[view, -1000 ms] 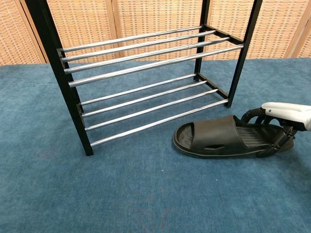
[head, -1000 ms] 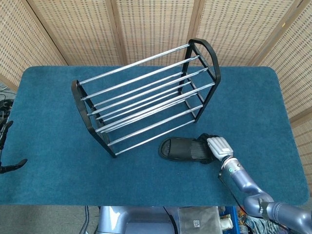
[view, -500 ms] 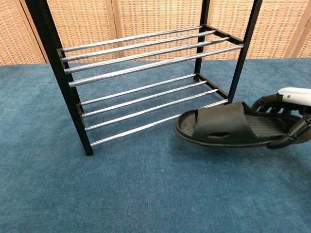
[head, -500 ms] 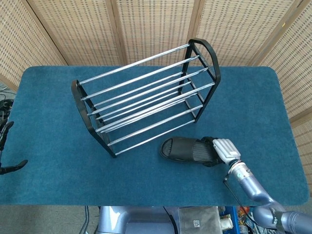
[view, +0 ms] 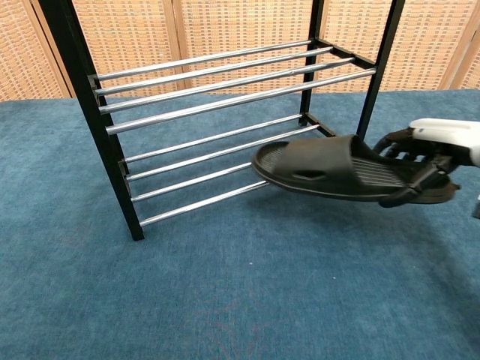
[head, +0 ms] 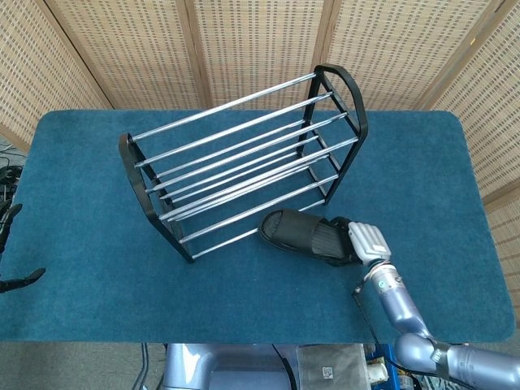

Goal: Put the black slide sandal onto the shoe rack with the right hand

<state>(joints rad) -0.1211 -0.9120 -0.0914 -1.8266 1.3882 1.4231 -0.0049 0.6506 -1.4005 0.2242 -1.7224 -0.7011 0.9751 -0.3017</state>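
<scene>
Right hand (view: 431,161) clamped the sandal's (view: 330,169) heel, holding it clear of the surface (view: 225,300), toe at the rack's (head: 244,162) near lower rails.

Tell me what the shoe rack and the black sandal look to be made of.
Shoe rack: bright chrome-looking metal rails that mirror the light, in matte black end frames, metal or plastic, unclear. Black sandal: matte rubber or foam by its look, dull and moulded, with a ribbed footbed.
</scene>
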